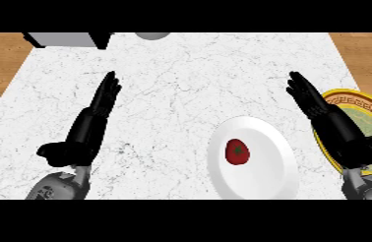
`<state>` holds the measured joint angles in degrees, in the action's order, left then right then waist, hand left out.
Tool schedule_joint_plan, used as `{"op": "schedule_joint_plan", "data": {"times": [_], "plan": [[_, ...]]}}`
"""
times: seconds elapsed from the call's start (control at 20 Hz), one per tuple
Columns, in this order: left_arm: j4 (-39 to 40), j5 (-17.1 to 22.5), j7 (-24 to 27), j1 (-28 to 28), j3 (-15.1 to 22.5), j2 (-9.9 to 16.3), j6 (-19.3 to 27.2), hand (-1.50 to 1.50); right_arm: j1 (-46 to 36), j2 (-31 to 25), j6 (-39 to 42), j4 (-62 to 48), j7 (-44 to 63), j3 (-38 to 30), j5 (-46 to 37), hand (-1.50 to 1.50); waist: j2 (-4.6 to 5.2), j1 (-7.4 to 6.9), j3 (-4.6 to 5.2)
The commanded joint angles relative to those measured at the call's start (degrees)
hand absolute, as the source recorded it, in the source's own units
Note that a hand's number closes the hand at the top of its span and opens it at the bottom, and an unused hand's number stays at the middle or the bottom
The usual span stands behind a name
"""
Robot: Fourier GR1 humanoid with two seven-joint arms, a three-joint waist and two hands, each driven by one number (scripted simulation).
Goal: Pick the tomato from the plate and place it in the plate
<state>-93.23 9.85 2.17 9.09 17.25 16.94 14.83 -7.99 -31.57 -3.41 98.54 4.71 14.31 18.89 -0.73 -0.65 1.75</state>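
A red tomato (237, 152) with a green stem spot lies on a plain white plate (272, 174) at the lower right of the marble counter. A second plate (357, 104) with a yellow patterned rim and greenish centre sits at the right edge, partly hidden by my right arm. My right hand (314, 104) lies over that plate's left rim, open with its fingers straight and pointing away, and holds nothing. It is to the right of and above the tomato. My left hand (93, 119) rests open at the left, far from both plates.
A grey box-shaped appliance (67, 39) stands at the counter's back left corner. A grey round object (152, 35) shows at the back edge. Wooden surface (13, 54) borders the marble top (181, 88) on both sides.
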Motion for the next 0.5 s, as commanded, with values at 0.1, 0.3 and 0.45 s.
{"op": "schedule_joint_plan", "data": {"times": [0.1, 0.3, 0.45], "plan": [[7.91, 2.84, -3.11, -6.02, -1.61, -1.21, 0.08, 0.00, -5.18, -0.16, -1.93, -0.43, -2.17, -6.69, -0.02, 1.50, 0.99, 0.44, -1.72], [9.51, 4.56, -8.13, -8.62, -1.49, -1.07, 0.32, 0.00, -3.95, -17.72, -2.28, -5.28, -2.34, -7.47, -18.67, 1.50, 1.54, 1.88, -0.19], [10.82, 6.79, -11.65, -9.83, -0.45, -2.61, -0.92, 0.00, -1.62, -0.13, -20.13, -10.67, -7.45, -14.08, -14.49, -1.50, 1.12, 0.96, -1.85]]}}
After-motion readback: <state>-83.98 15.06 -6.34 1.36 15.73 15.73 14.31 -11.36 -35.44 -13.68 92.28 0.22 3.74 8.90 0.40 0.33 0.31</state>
